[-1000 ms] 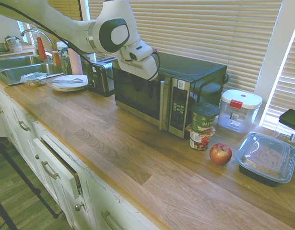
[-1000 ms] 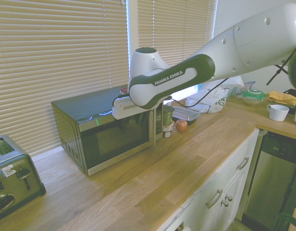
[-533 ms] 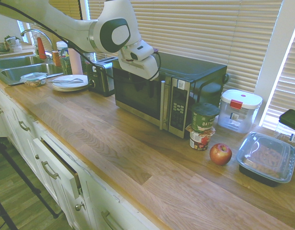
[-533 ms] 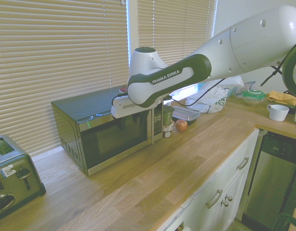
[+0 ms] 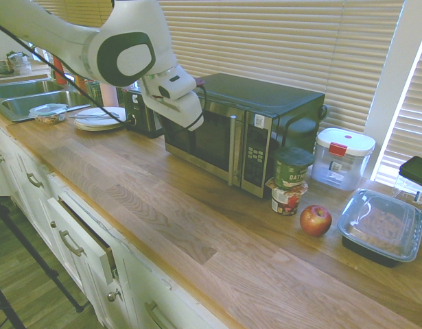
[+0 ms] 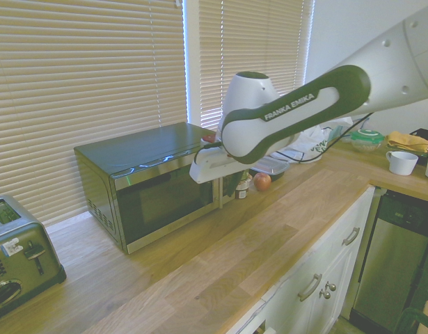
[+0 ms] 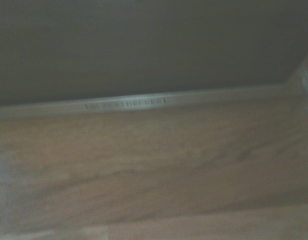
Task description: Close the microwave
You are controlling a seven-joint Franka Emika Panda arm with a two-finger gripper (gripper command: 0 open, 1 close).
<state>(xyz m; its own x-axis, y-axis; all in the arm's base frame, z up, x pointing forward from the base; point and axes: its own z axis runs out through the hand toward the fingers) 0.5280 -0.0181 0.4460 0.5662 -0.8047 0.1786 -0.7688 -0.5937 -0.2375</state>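
Observation:
The black microwave (image 5: 265,103) stands on the wooden counter (image 5: 162,205), its dark glass door flush with the steel front. The vertical silver handle (image 5: 232,152) and the keypad panel (image 5: 255,159) are on its right side. My gripper (image 5: 195,118) hovers in front of the door's left half, a short way off it, touching nothing. From the other side the microwave (image 6: 151,188) is at the left and my gripper (image 6: 194,174) is near its handle end. The wrist view holds the dark door glass (image 7: 143,45), its silver bottom trim and the counter wood.
A toaster (image 5: 143,110) stands left of the microwave, beyond it a plate (image 5: 101,116) and the sink (image 5: 25,96). To the right are stacked oatmeal tubs (image 5: 291,171), an apple (image 5: 315,220), a clear canister (image 5: 343,157) and a lidded black tray (image 5: 380,226). One drawer (image 5: 87,233) stands ajar.
The arm has drawn back from the microwave front toward the counter's front edge and lowered a little. The door looks flush in every frame.

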